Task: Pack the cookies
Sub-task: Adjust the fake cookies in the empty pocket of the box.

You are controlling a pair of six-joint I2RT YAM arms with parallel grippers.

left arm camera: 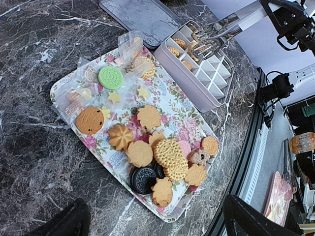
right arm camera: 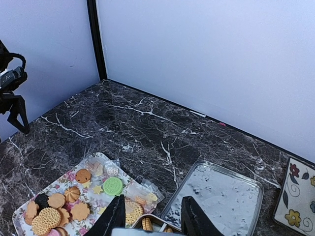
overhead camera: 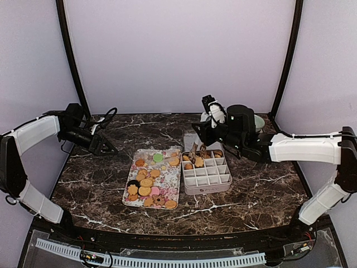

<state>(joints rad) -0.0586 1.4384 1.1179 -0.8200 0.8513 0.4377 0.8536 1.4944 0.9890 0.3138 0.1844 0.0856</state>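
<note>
Gripping the metal tongs (left arm camera: pixel 224 28) in the right jaws, tips angled down into the far cells of the divided box (overhead camera: pixel 207 187) just beneath, presumably to reach narrow cells without crushing anything. Cannot tell whether the tips carry a cookie. Holding the left jaws spread wide and empty, off to the side of the floral tray (left arm camera: pixel 64 88), apparently clear of the work. Leaving most of the cookies (left arm camera: pixel 170 152) heaped on that tray, ahead of the left jaws, with a few in cells under the right jaws. Parking the lid (right arm camera: pixel 216 196) on the counter (overhead camera: pixel 251 190) beyond the right jaws, so as to leave the box open.
</note>
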